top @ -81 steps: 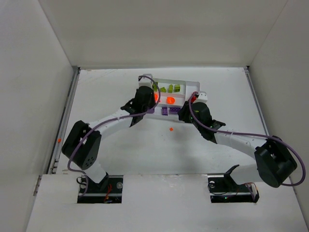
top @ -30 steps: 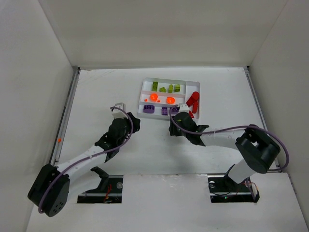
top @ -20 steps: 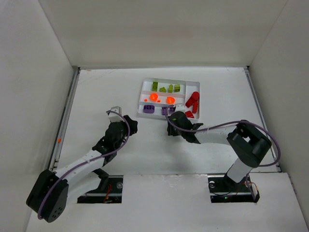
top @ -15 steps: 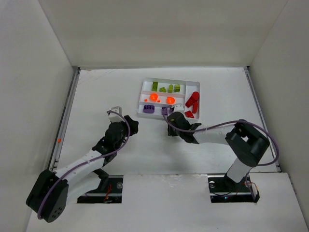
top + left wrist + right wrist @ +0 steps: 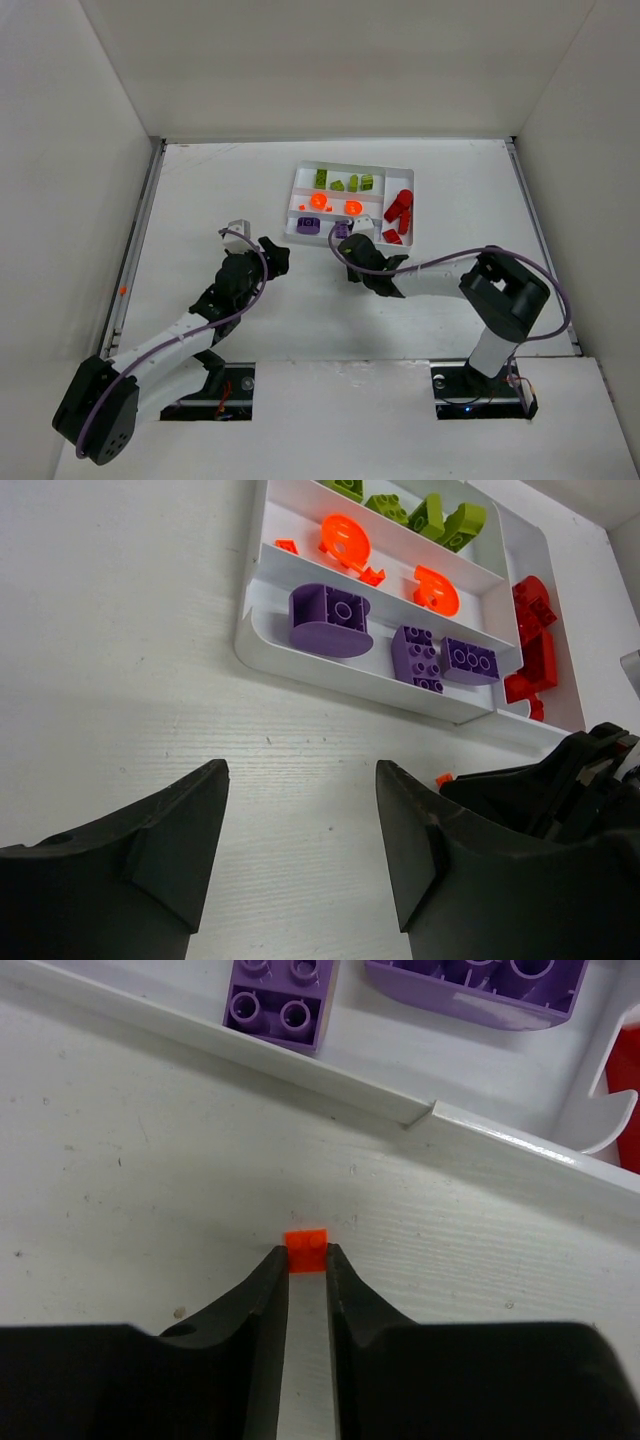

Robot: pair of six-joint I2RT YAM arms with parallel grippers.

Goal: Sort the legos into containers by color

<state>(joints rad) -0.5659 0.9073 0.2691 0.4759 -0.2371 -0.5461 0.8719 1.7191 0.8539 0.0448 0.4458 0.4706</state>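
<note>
Right gripper (image 5: 306, 1260) pinches a tiny orange brick (image 5: 306, 1241) low over the table (image 5: 120, 1180), just beside the white tray (image 5: 330, 1078)
Held only at the very tips, the brick may slip out on the lift or catch the tray wall — the left gripper (image 5: 300, 780) hangs open, off to the side

Bright, even light comes from above. The white table (image 5: 220, 190) looks washed out, and the orange pieces (image 5: 318, 201) glow too bright. Up close, the tiny orange brick (image 5: 306, 1243) is sharp, but the right pincer (image 5: 305, 1258) near the camera looks dark and a bit blurry.
</note>
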